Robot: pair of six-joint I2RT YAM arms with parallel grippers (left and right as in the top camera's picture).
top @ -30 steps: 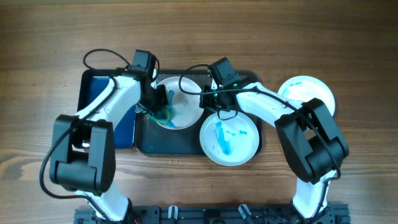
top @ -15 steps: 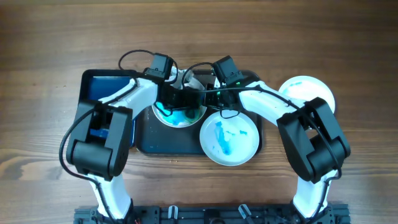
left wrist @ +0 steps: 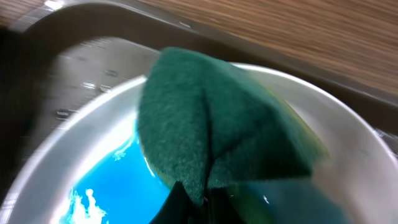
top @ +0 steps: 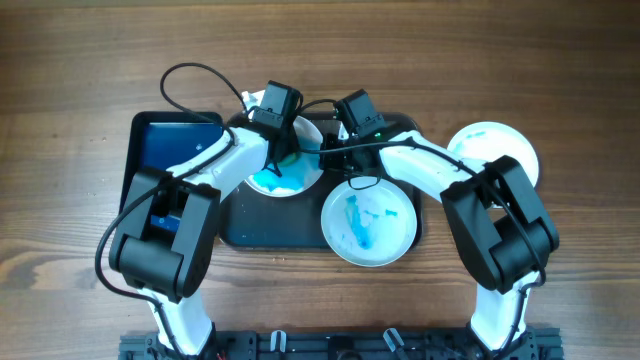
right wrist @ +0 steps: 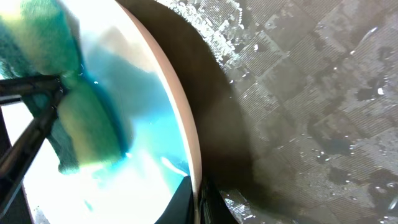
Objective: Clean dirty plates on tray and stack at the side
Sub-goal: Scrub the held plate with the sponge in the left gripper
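A white plate with blue smears sits on the dark tray. My left gripper is shut on a green sponge and presses it into this plate. My right gripper is shut on the plate's right rim; the sponge shows on the plate there. A second blue-smeared plate lies at the tray's front right, partly over its edge. A third white plate rests on the table at the right.
A narrow black tray with a blue bottom lies left of the dark tray. The dark tray's wet floor shows in the right wrist view. Wooden table surrounds everything.
My left gripper has swept the sponge from the plate's left side to its upper middle. Blue smear has spread over the plate. The right arm has held still.
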